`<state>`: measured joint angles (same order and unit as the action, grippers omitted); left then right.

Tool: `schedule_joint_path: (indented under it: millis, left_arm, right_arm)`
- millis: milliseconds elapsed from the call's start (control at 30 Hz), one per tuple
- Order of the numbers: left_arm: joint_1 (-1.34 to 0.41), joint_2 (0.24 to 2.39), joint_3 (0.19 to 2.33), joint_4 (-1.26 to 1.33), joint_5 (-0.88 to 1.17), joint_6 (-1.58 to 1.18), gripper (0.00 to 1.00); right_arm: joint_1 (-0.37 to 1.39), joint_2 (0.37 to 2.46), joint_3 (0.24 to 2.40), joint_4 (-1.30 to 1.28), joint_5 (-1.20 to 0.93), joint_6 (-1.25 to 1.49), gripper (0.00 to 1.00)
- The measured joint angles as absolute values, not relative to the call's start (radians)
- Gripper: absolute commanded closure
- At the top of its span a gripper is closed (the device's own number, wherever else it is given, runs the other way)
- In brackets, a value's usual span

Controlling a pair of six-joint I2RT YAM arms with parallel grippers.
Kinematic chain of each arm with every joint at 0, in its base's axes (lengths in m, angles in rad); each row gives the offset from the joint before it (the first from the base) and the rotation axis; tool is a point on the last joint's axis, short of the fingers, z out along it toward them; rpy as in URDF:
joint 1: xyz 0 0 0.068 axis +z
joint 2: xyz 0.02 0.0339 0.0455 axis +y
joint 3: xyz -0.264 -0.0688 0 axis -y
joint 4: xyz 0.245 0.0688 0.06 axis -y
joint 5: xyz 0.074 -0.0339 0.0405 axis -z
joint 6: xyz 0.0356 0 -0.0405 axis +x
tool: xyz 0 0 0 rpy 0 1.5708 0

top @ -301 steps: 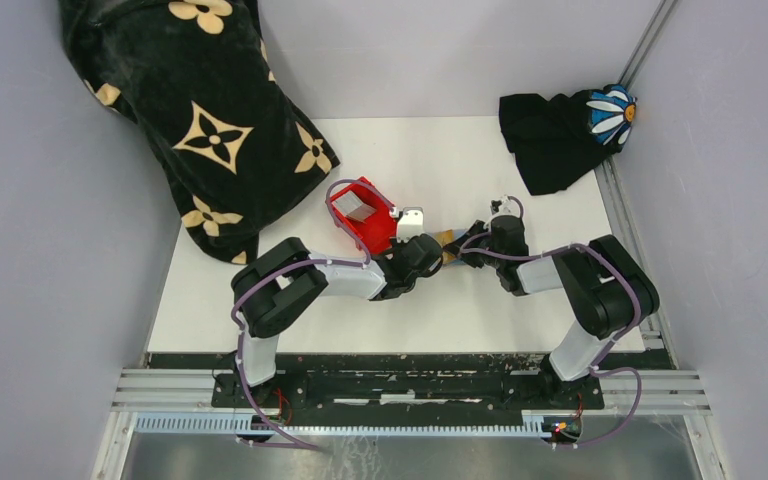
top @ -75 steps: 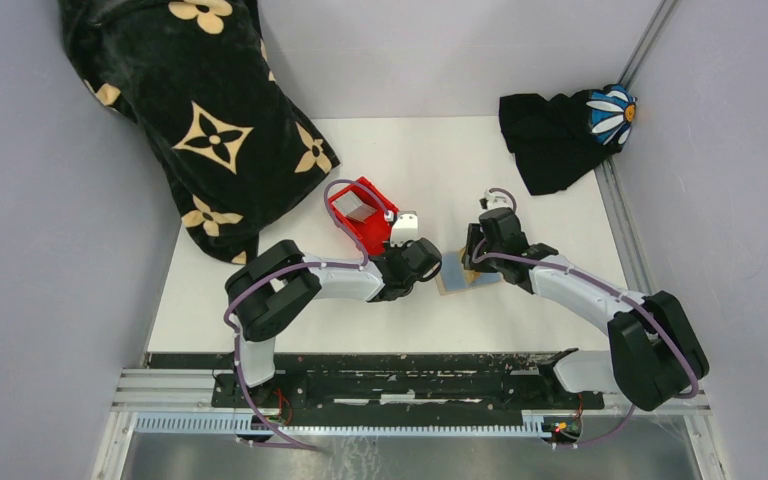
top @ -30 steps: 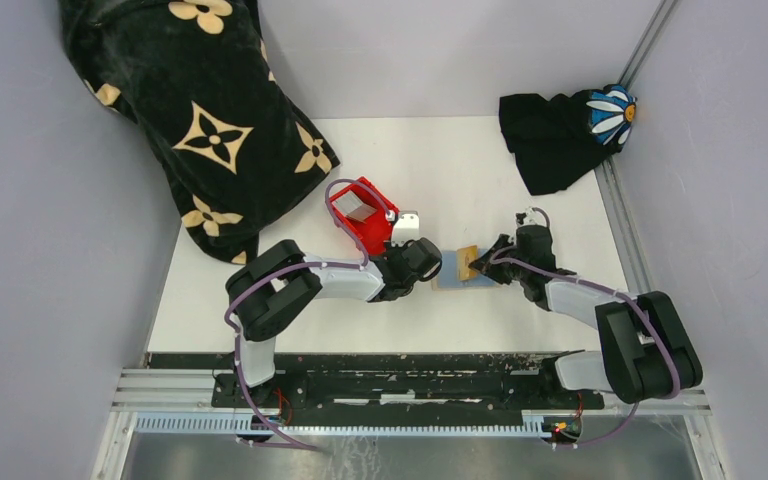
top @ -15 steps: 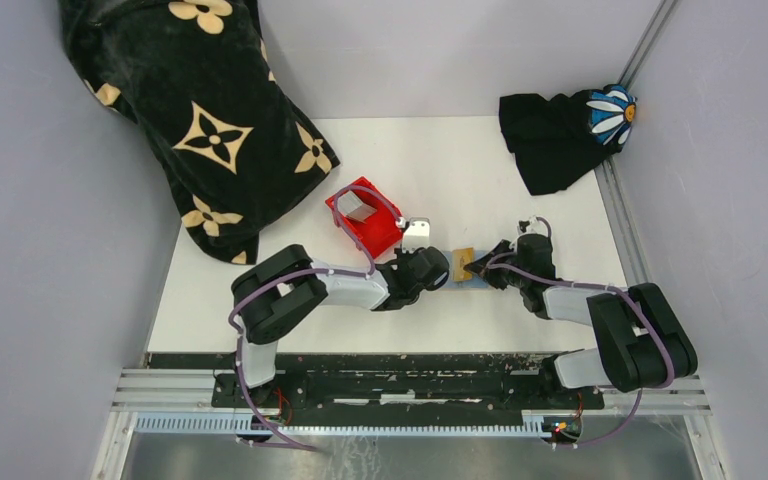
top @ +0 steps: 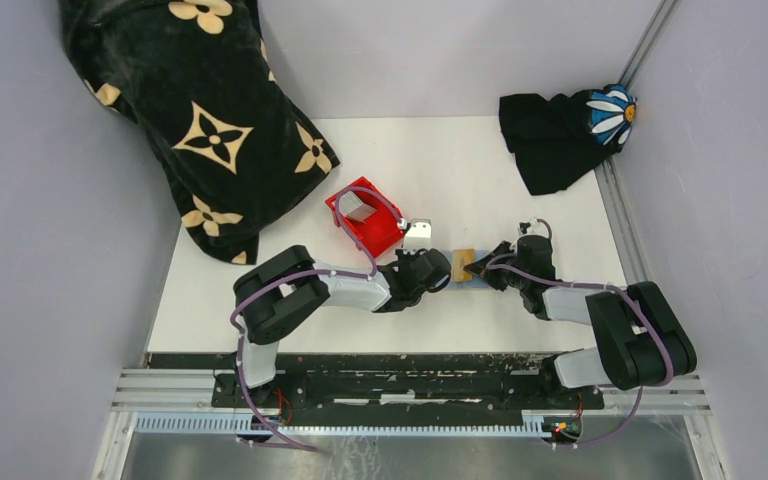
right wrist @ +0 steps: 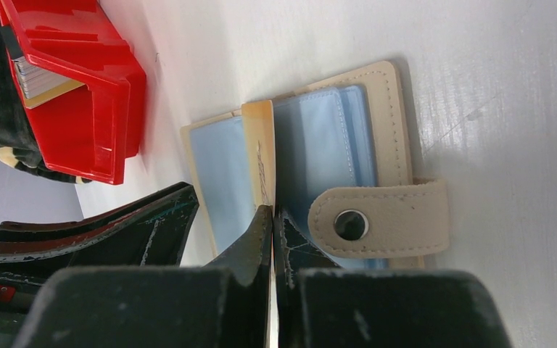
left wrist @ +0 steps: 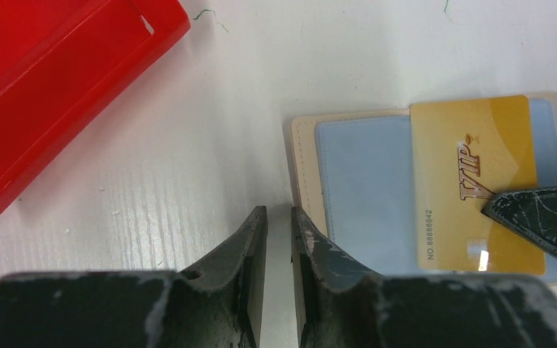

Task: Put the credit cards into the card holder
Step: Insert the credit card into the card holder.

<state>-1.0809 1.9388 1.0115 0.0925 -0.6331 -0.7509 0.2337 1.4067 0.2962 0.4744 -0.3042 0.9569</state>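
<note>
Pinching the gold card (left wrist: 475, 181) in the closed right pincer (right wrist: 272, 210) to slide it into the card holder (left wrist: 362, 188). Seemingly bracing its edge with the barely parted, empty left pincer (left wrist: 278, 212).

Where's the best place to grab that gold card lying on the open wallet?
By the end the right gripper is pinching, coming from the right arm's side: the gold card is thin and lies on the open card holder, so only an edge offers grip.

You'll find card holder (right wrist: 390, 123) open flat on worktop (left wrist: 188, 130): tan, pale blue sleeves up, snap tab out. Gold card (left wrist: 471, 159) marked VIP over the sleeves. Grey cards (right wrist: 35, 78) stacked in red bin (right wrist: 109, 123).
</note>
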Motion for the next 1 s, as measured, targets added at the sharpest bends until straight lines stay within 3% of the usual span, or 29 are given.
schedule_joint_path:
  millis: [400,1000]
  left_arm:
    - [-1.091,1.957,1.036,0.089,-0.635,-0.751,0.74]
    - [-1.092,1.962,1.047,0.071,-0.639,-0.751,0.74]
  right_arm:
    - [0.238,1.317,0.249,0.428,-0.274,0.962,0.99]
    - [0.31,1.347,0.231,0.493,-0.219,1.008,0.99]
